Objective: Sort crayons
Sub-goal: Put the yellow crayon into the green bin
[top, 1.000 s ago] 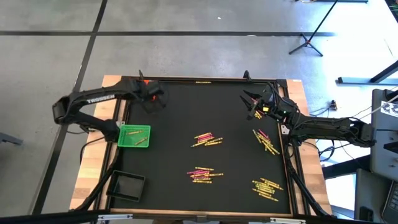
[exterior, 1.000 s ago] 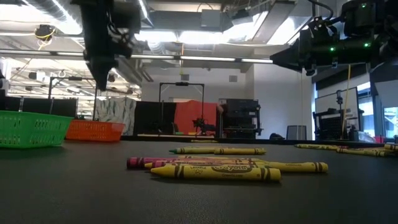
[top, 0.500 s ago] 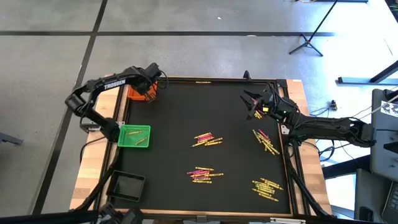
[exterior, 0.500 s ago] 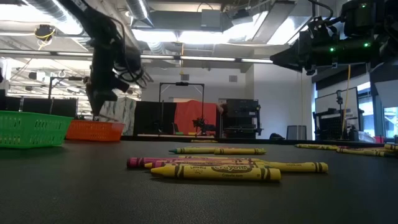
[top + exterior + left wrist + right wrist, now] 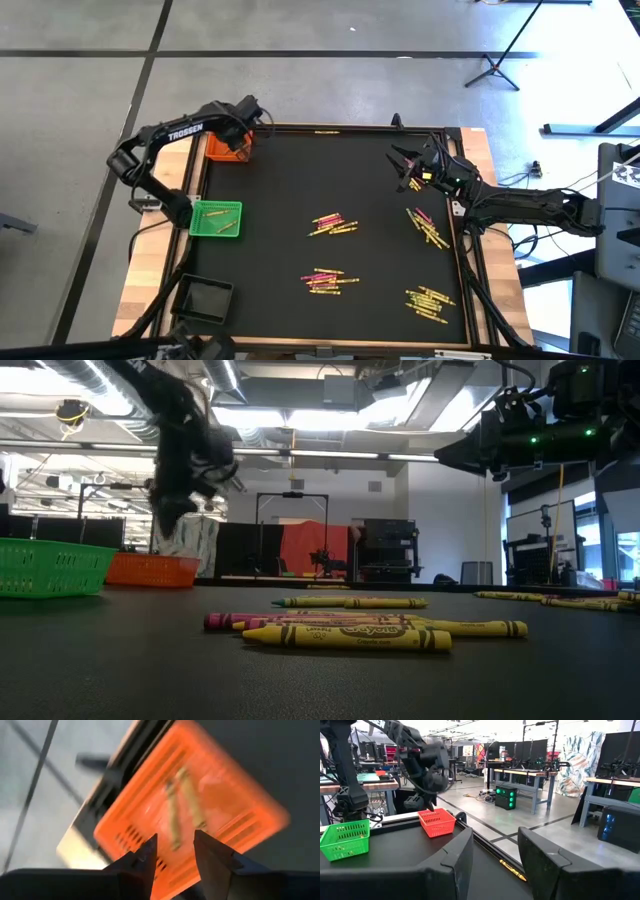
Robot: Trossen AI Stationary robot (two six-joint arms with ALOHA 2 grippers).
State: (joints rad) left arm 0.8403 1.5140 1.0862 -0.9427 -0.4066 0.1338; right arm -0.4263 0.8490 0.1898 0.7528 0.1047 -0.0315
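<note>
While the left gripper (image 5: 172, 851) hangs over the orange tray (image 5: 226, 149) at the mat's far left corner, these hold:

Left gripper: fingers parted with a gap between them, nothing held; two orange-gold crayons (image 5: 182, 806) lie in the tray below (blurred).

Right gripper (image 5: 404, 168): raised above the far right part of the mat (image 5: 300, 200), fingers apart, nothing between them.

Crayons: four loose clusters on the mat, one mid-mat (image 5: 334, 223), one nearer the front (image 5: 325, 281), two along the right side (image 5: 428, 228) (image 5: 430, 301).

Green tray (image 5: 216, 218): left edge, with a few crayons inside.

Black tray (image 5: 205, 298): front left corner, contents cannot be told.
</note>
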